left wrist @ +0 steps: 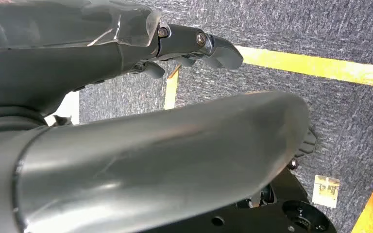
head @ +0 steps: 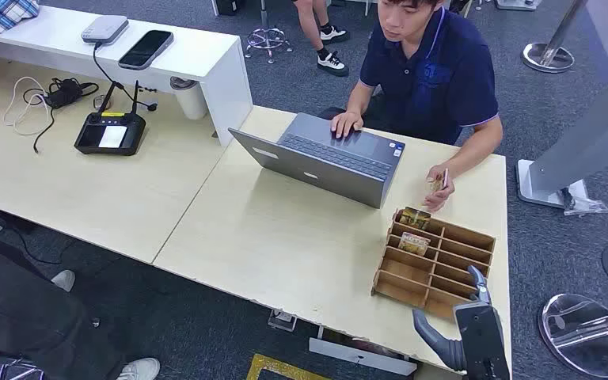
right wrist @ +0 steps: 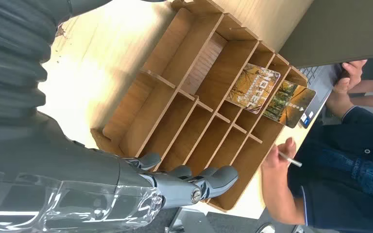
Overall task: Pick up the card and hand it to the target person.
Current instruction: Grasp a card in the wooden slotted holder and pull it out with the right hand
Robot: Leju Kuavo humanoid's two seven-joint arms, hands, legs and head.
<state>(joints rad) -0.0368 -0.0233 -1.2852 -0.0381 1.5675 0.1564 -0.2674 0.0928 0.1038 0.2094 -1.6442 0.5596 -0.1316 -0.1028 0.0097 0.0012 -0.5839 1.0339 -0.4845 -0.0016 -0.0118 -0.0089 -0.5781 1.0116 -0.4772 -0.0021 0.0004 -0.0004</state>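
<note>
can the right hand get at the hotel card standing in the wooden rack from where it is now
Probably yes. The right hand hovers empty at the near edge of the wooden rack, fingers apart, and the hotel card stands exposed in a far compartment with open slots between. The person's hand is beside the rack, not over it.

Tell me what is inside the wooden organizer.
Two cards stand in far-end compartments of the wooden organizer; the rest look empty, though some floors are hidden by dividers.

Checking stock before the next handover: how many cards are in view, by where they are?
Cards in the wooden rack: 2
Card in the person's hand: 1
Total: 3
</note>
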